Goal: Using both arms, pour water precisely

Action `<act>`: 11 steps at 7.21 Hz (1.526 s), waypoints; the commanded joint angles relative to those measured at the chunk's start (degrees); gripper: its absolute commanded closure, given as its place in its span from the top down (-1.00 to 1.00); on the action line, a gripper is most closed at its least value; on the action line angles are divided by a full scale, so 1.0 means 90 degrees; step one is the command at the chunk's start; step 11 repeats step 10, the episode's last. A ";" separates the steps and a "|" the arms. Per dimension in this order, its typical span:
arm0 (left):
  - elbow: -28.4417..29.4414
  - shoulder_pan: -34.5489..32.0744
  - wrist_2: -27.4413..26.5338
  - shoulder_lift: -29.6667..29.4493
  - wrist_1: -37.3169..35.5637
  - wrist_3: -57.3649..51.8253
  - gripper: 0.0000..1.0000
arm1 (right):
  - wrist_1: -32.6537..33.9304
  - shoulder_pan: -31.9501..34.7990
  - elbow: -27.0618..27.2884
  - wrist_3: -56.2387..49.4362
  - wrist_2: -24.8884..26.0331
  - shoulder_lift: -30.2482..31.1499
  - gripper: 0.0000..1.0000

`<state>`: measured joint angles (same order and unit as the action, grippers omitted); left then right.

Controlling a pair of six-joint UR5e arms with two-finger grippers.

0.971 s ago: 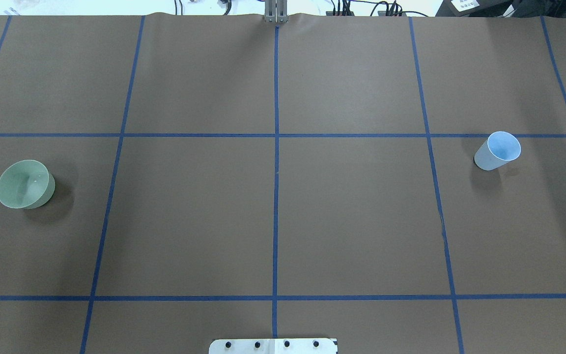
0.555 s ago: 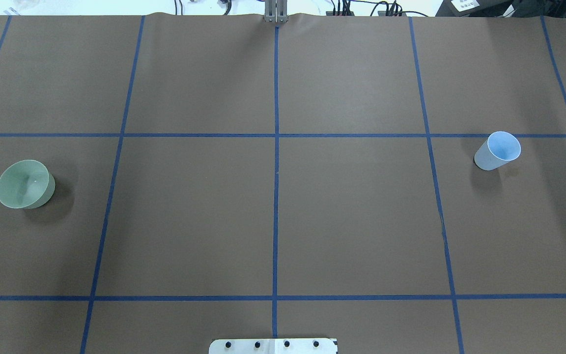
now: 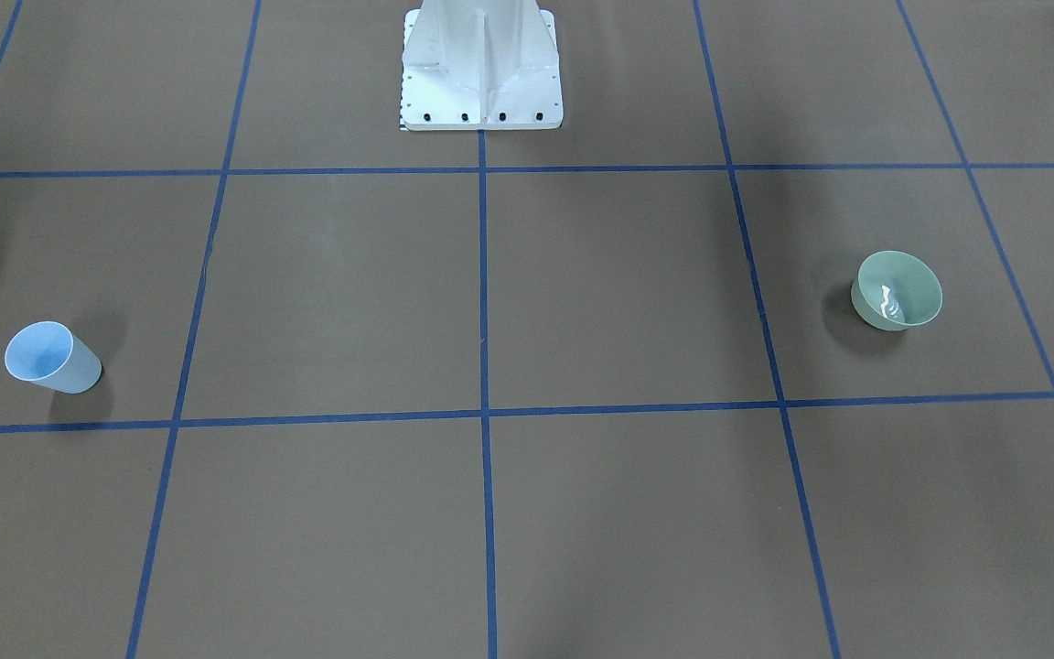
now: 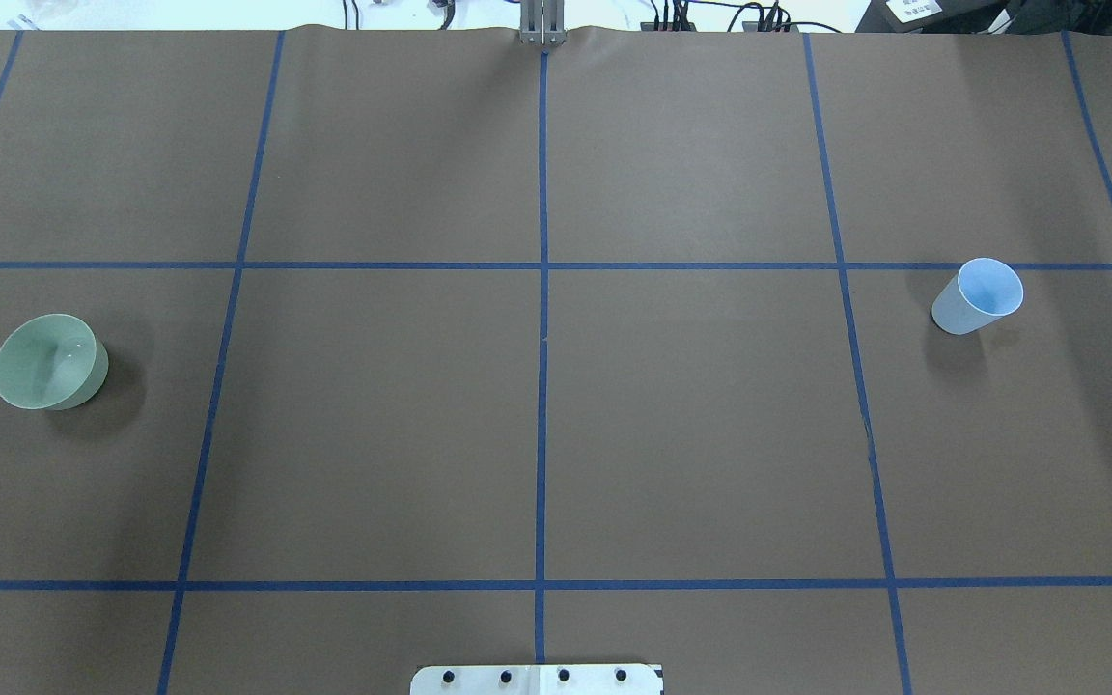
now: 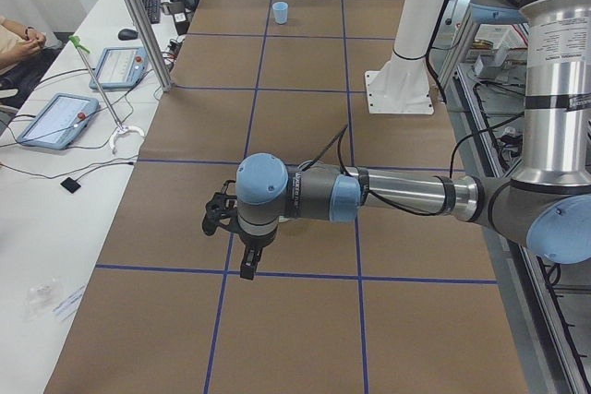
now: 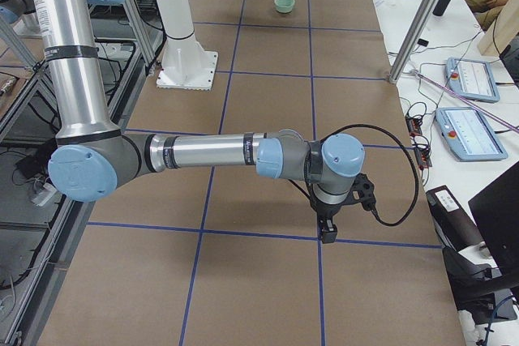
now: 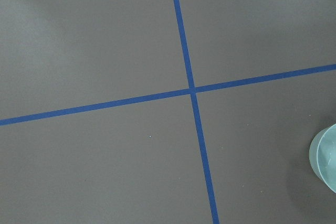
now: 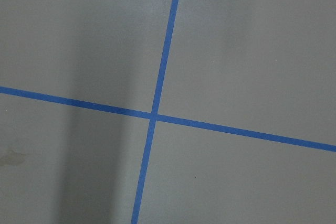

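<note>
A pale green bowl (image 4: 44, 362) stands on the brown table at the robot's left, also in the front view (image 3: 898, 291). White glints of water (image 3: 891, 303) show inside it. A light-blue cup (image 4: 979, 295) stands at the robot's right; I see no water in it. The left arm (image 5: 397, 196) hovers low over the table with its gripper (image 5: 247, 269) pointing down; I cannot tell whether it is open. The right arm (image 6: 211, 153) does the same, and its gripper (image 6: 327, 232) is equally unclear. The bowl's rim (image 7: 325, 158) shows at the left wrist view's right edge.
The white pedestal (image 3: 481, 64) stands at the table's near middle edge. Blue tape lines (image 4: 542, 386) divide the brown table cover. Side benches hold tablets (image 5: 57, 119), cables and an aluminium post (image 6: 422, 18). A person's hands (image 5: 23, 39) rest at one bench.
</note>
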<state>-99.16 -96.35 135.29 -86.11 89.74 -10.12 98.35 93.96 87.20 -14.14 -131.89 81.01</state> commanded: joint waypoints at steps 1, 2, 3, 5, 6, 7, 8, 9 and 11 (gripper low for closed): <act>0.0032 0.0002 -0.0013 0.0007 -0.0020 0.0001 1.00 | 0.0000 0.0000 0.0114 -0.0001 -0.0004 0.0099 1.00; 0.0099 0.0012 -0.0013 0.0007 -0.0001 0.0001 1.00 | 0.0000 0.0000 0.0183 0.0009 -0.0004 0.0158 1.00; 0.0110 0.0012 -0.0013 0.0007 0.0009 0.0001 1.00 | 0.0000 0.0000 0.0213 0.0009 -0.0042 0.0188 1.00; 0.0110 0.0022 -0.0013 0.0007 0.0019 -0.0008 1.00 | 0.0000 0.0000 0.0261 0.0009 -0.0043 0.0247 1.00; 0.0119 0.0022 0.0007 0.0007 0.0009 -0.0008 1.00 | 0.0000 0.0000 0.0271 0.0018 -0.0043 0.0247 1.00; 0.0120 0.0022 0.0007 0.0007 0.0009 -0.0008 1.00 | 0.0000 0.0000 0.0330 0.0028 -0.0043 0.0247 1.00; 0.0120 0.0022 -0.0003 -0.0003 0.0009 -0.0008 1.00 | 0.0000 0.0000 0.0320 0.0028 -0.0043 0.0256 1.00; 0.0120 0.0022 -0.0013 -0.0003 -0.0001 -0.0008 1.00 | 0.0000 0.0000 0.0320 0.0038 -0.0043 0.0247 1.00; 0.0120 0.0022 -0.0013 -0.0003 -0.0010 -0.0008 1.00 | 0.0000 0.0000 0.0320 0.0048 -0.0043 0.0247 1.00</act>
